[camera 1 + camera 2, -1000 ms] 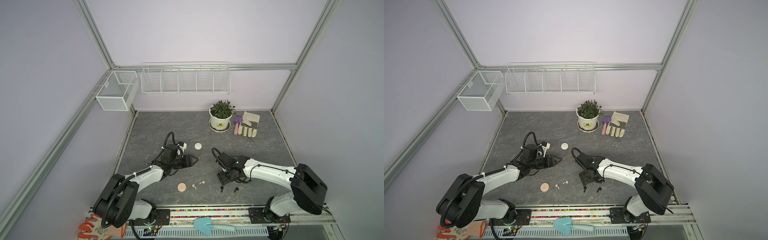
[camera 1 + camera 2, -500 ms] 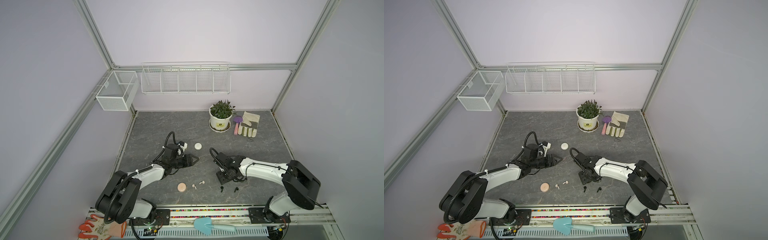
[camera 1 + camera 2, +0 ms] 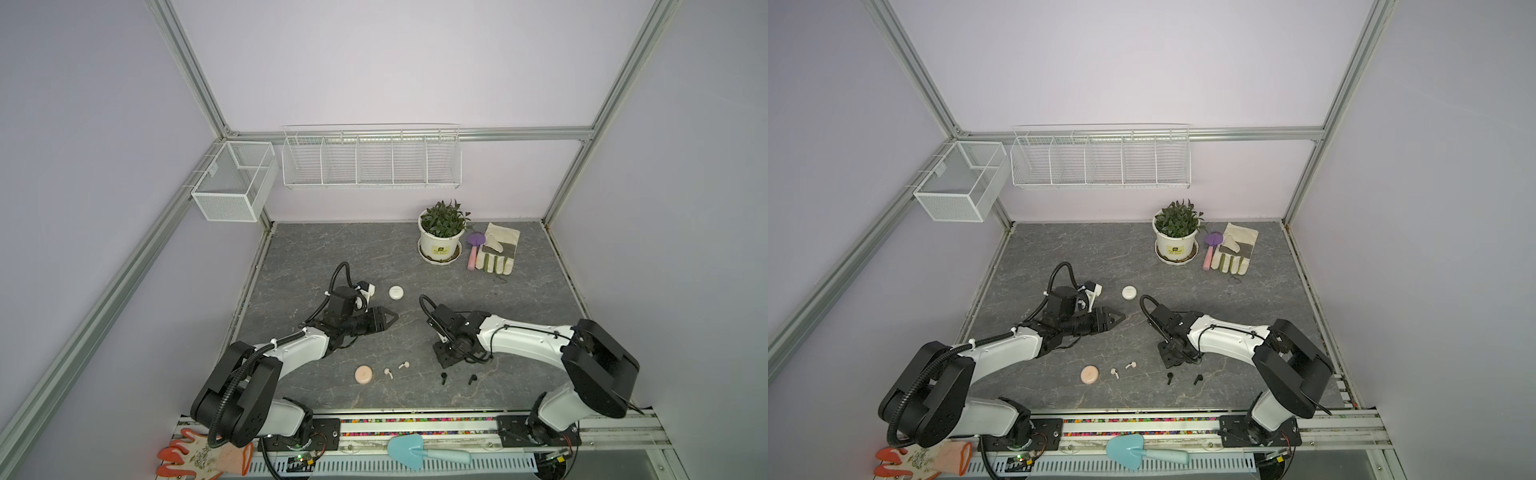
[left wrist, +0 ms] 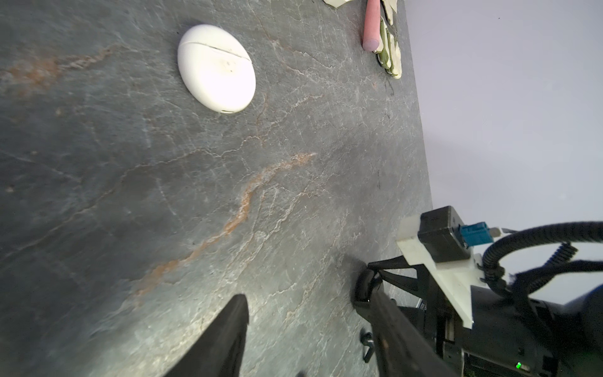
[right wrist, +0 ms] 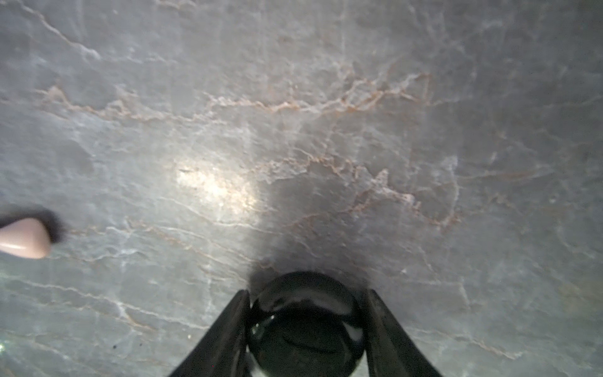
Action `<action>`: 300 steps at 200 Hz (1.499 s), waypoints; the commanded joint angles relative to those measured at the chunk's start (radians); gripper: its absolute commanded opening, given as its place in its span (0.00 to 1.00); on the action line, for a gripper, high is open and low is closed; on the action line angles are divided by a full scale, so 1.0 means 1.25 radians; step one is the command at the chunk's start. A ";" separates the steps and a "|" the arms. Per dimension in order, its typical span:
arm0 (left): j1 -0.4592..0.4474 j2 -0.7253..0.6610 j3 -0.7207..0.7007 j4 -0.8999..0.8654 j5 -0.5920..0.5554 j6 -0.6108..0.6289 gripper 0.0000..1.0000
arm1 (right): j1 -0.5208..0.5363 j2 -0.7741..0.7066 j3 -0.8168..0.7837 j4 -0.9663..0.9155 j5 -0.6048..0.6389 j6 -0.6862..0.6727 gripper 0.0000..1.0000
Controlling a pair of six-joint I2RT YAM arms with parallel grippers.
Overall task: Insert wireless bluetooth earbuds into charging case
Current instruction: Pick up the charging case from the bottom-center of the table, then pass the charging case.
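the right claw [image 5: 306, 292] points down at the grey, stone-patterned tabletop [image 3: 332, 249] and pinches a glossy black charging case [image 5: 305, 326]. in the right wrist view one finger presses on each side of the round puck. i cannot tell whether the case rests on the tabletop or sits just above it. in both top views the case is hidden under the claw, which stands near the front middle of the tabletop.

the left claw [image 4: 301, 293] lies low and nearly level, aimed toward the right arm. its fingers [image 4: 225, 336] are spread with only bare tabletop between them, and it holds nothing.

just in front of the right claw, toward the front edge, the two black earbuds [image 3: 444, 377] [image 3: 472, 378] lie loose and a little apart from each other. to their left are the two pale pink earbuds [image 3: 388, 372] [image 3: 403, 365], close together. just beside these, further left, is the closed pink charging case [image 3: 363, 374]. a closed white charging case [image 4: 217, 68] sits further back, beyond the left claw's tip and well apart from the earbuds. all four earbuds lie outside the cases.

a pale pink rounded piece [image 5: 23, 238] shows at the edge of the right wrist view, too cut off to name.

at the back right stand a potted plant [image 3: 442, 232], a purple trowel [image 3: 473, 243] with a pink handle, and a work glove [image 3: 498, 253]. a blue trowel [image 3: 415, 451] and an orange glove [image 3: 199, 457] lie by the front rail.
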 commanded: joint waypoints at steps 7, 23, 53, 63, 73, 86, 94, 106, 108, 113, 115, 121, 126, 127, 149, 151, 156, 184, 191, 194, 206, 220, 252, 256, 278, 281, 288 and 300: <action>-0.003 0.002 0.033 0.003 0.006 0.001 0.60 | -0.015 -0.009 0.005 -0.025 0.019 0.015 0.50; -0.004 0.001 0.041 -0.001 0.008 0.005 0.59 | -0.030 -0.023 0.015 -0.034 0.025 0.026 0.49; -0.003 -0.011 0.049 0.015 0.023 0.007 0.57 | -0.082 -0.056 0.068 -0.032 0.015 0.050 0.47; -0.005 -0.020 0.040 0.037 0.022 0.005 0.56 | -0.096 -0.063 0.085 -0.027 0.018 0.059 0.47; -0.016 -0.028 0.026 0.071 0.017 0.010 0.56 | -0.108 -0.068 0.109 -0.027 0.023 0.073 0.47; -0.047 -0.036 0.002 0.124 -0.013 0.027 0.55 | -0.123 -0.077 0.137 -0.016 0.029 0.098 0.46; -0.073 -0.040 -0.018 0.172 -0.035 0.036 0.54 | -0.130 -0.087 0.149 0.000 0.035 0.119 0.46; -0.116 -0.030 -0.048 0.278 -0.068 0.035 0.53 | -0.135 -0.102 0.161 0.023 0.050 0.153 0.45; -0.122 -0.027 -0.052 0.299 -0.071 0.035 0.53 | -0.136 -0.103 0.165 0.024 0.051 0.158 0.45; -0.137 -0.018 -0.064 0.347 -0.082 0.033 0.53 | -0.138 -0.107 0.171 0.028 0.058 0.170 0.44; -0.143 -0.014 -0.069 0.367 -0.086 0.032 0.53 | -0.140 -0.108 0.174 0.029 0.060 0.174 0.44; -0.161 -0.001 -0.083 0.434 -0.104 0.031 0.52 | -0.142 -0.111 0.181 0.035 0.064 0.184 0.43; -0.174 0.012 -0.093 0.488 -0.116 0.031 0.51 | -0.145 -0.115 0.185 0.037 0.069 0.193 0.43; -0.176 0.016 -0.095 0.497 -0.119 0.031 0.50 | -0.145 -0.116 0.186 0.039 0.071 0.195 0.43; -0.214 0.101 -0.128 0.748 -0.176 0.019 0.44 | -0.152 -0.132 0.199 0.053 0.075 0.229 0.41; -0.216 0.111 -0.129 0.769 -0.179 0.015 0.44 | -0.152 -0.134 0.201 0.054 0.075 0.232 0.41; -0.220 0.138 -0.131 0.826 -0.190 0.007 0.43 | -0.151 -0.136 0.204 0.057 0.073 0.238 0.40; -0.247 0.252 -0.092 0.969 -0.208 -0.017 0.38 | -0.151 -0.151 0.214 0.078 0.056 0.267 0.39; -0.261 0.258 -0.081 0.969 -0.216 -0.004 0.38 | -0.152 -0.152 0.217 0.078 0.052 0.272 0.39; -0.266 0.259 -0.077 0.969 -0.222 0.005 0.38 | -0.152 -0.152 0.218 0.078 0.052 0.273 0.39; -0.289 0.259 -0.067 0.969 -0.256 0.034 0.38 | -0.152 -0.157 0.220 0.081 0.051 0.278 0.39; -0.294 0.263 -0.055 0.969 -0.260 0.035 0.39 | -0.151 -0.161 0.222 0.085 0.049 0.282 0.39; -0.296 0.285 -0.012 0.969 -0.235 0.015 0.42 | -0.145 -0.165 0.226 0.088 0.042 0.284 0.38; -0.297 0.290 -0.007 0.970 -0.232 0.010 0.42 | -0.146 -0.166 0.226 0.089 0.042 0.284 0.38; -0.299 0.308 0.019 0.969 -0.223 -0.008 0.44 | -0.142 -0.174 0.228 0.093 0.039 0.288 0.38; -0.300 0.309 0.022 0.970 -0.223 -0.010 0.45 | -0.142 -0.174 0.228 0.094 0.039 0.290 0.38; -0.301 0.312 0.027 0.970 -0.221 -0.017 0.45 | -0.142 -0.177 0.229 0.094 0.038 0.292 0.38; -0.300 0.316 0.032 0.970 -0.218 -0.023 0.46 | -0.142 -0.181 0.232 0.094 0.036 0.294 0.38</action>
